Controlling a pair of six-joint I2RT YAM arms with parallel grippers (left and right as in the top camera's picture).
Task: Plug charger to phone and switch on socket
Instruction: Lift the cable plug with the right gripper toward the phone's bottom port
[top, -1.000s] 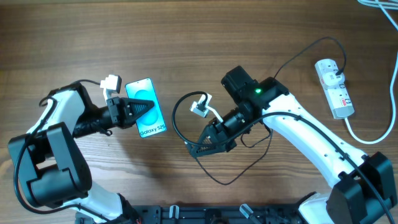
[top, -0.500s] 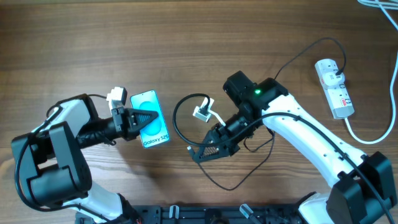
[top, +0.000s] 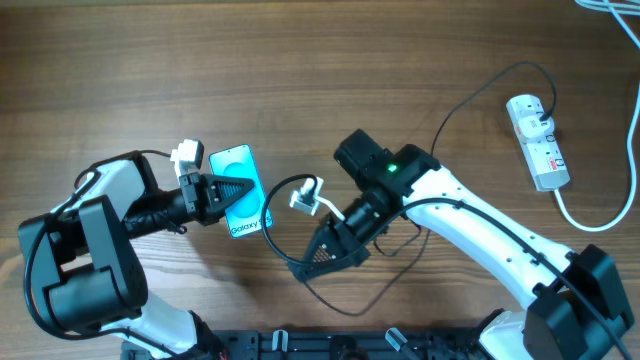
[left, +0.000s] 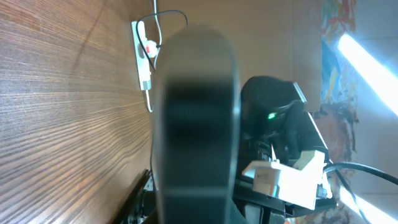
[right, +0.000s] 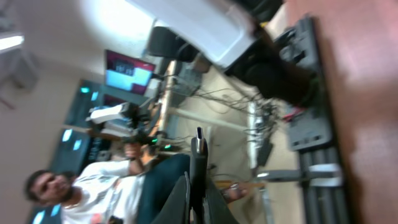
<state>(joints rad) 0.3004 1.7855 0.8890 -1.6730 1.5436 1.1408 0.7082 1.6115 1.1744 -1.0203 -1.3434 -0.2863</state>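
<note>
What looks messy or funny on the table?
The charger looks messy: its black cable curls in loose loops by the right gripper, which pinches it. The phone sits askew, clamped in the left gripper. Nothing looks spilled or broken.

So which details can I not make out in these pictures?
- The phone port: overhead shows only the screen, and a dark blur fills the middle of the left wrist view.
- The socket switches: too small overhead to tell on or off.
- The charger connector tip: under the right gripper overhead, and tiny in the right wrist view.
</note>
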